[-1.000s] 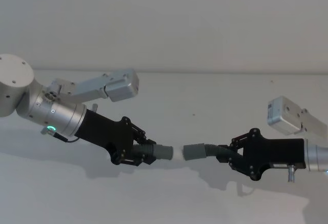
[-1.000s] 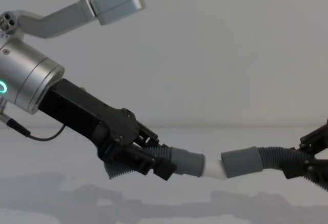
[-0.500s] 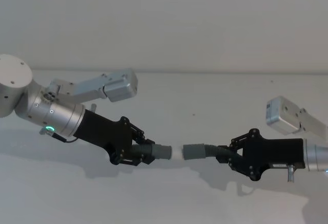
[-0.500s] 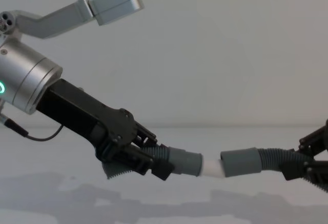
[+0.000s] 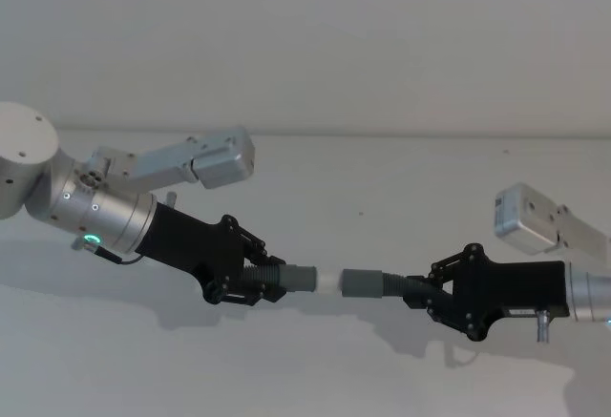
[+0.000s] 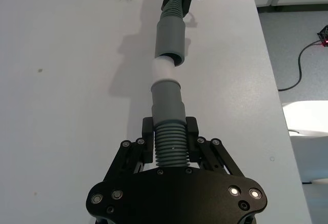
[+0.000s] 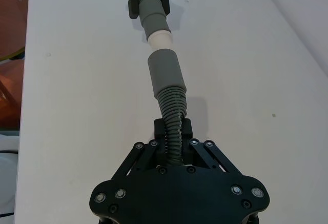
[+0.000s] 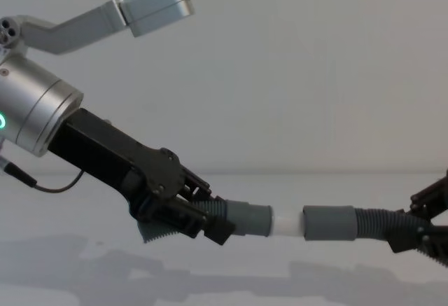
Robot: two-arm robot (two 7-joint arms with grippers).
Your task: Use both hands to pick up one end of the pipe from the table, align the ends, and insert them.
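Both pieces of the pipe hang above the white table [image 5: 382, 188]. My left gripper [image 5: 263, 281] is shut on the ribbed part of one piece [image 6: 169, 144], whose grey cuff [image 5: 298, 277] ends in a white tip [image 5: 327, 280]. My right gripper [image 5: 427, 288] is shut on the other ribbed piece [image 7: 174, 114], which carries the hollow grey socket [image 5: 361, 281]. The two ends face each other, nearly level and in line. The white tip [image 8: 287, 223] sits right at the socket's [image 8: 329, 223] mouth. In the right wrist view a thin gap shows between tip [image 7: 160, 38] and socket [image 7: 165, 73].
Silver boxy arm links stand above and behind each wrist, one on the left [image 5: 215, 157] and one on the right [image 5: 535, 218]. The table's edge [image 6: 264, 55] runs beside the pipe, with floor and a cable [image 6: 307, 55] beyond. A brown round object [image 7: 10, 29] lies past the same edge.
Both pieces have levelled out from a slight downward angle and moved slightly apart. The gap between the white tip and the socket is still small.
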